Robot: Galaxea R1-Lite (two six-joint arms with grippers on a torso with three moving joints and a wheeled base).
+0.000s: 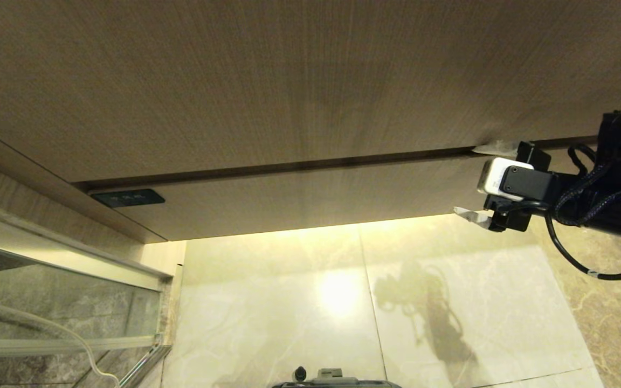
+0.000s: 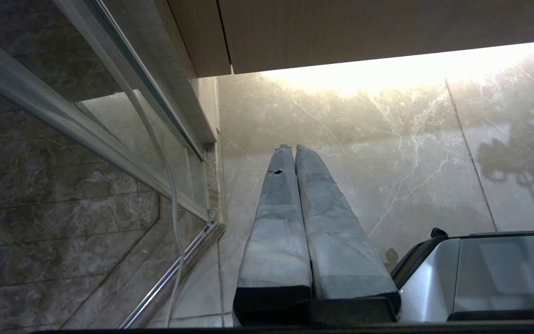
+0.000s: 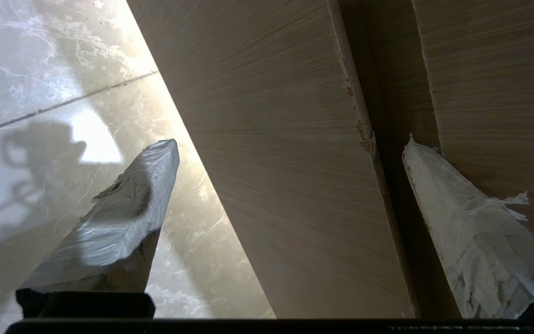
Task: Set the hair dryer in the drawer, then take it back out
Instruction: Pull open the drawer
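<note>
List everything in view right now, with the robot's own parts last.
drawer: one, light-brown wood grain, low front under the taller panel, looks shut
taller panel: one, light-brown wood grain, above the drawer, with a dark gap between them
black plate: one, at the drawer front's left end
floor: cream marble tiles, below the drawer
glass door: one, metal-framed, far left
cord: one, white, by the glass door
hair dryer: none in view
right claw: open, astride the drawer front
left claw: shut, over the floor
</note>
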